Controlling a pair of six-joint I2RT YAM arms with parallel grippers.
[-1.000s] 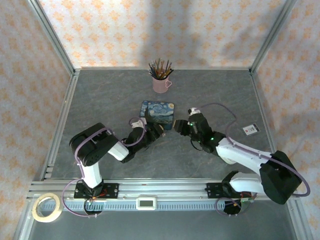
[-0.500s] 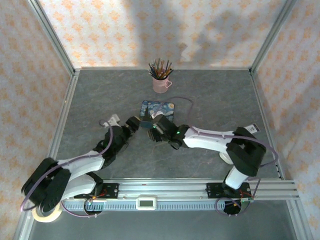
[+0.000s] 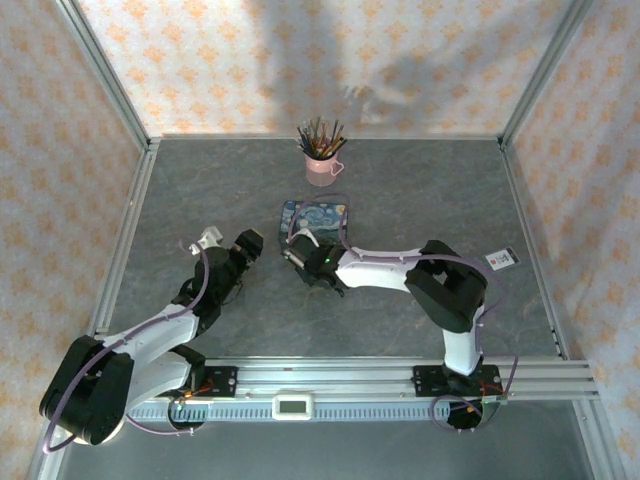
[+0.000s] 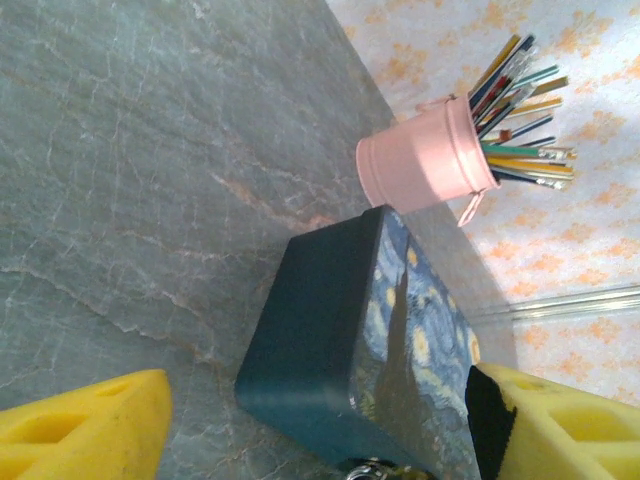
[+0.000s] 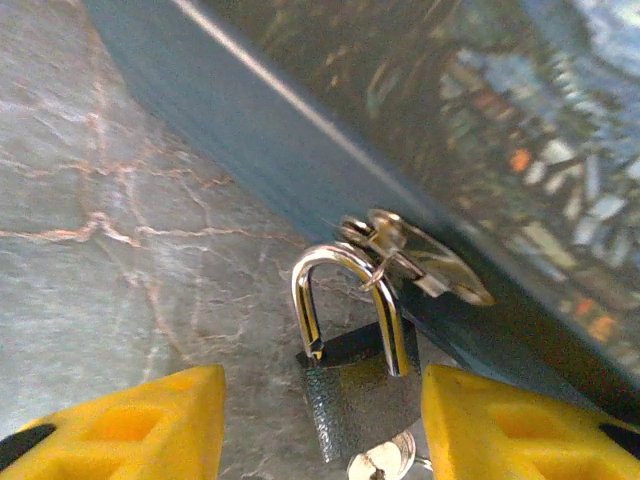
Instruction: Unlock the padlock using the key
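Note:
In the right wrist view the padlock (image 5: 362,405) lies on the table against the blue starry-night tin (image 5: 420,130). Its silvery shackle (image 5: 345,290) is hooked through the tin's metal hasp (image 5: 420,258). The end of the shackle's short leg sits just clear of the dark body. The key (image 5: 383,462) shows as a round silvery head at the body's lower end. My right gripper (image 5: 325,405) is open, with one yellow finger on each side of the padlock (image 3: 300,258). My left gripper (image 4: 320,430) (image 3: 245,250) is open and empty, left of the tin (image 4: 330,320).
A pink cup of pencils (image 3: 322,165) (image 4: 425,155) stands behind the tin (image 3: 315,222). A small white card (image 3: 501,260) lies at the right. Aluminium frame rails (image 3: 120,250) and patterned walls bound the grey table.
My right gripper swept left along the tin's front to its near left corner, over the padlock. My left arm swung out to the left, and its gripper backed away from the tin.

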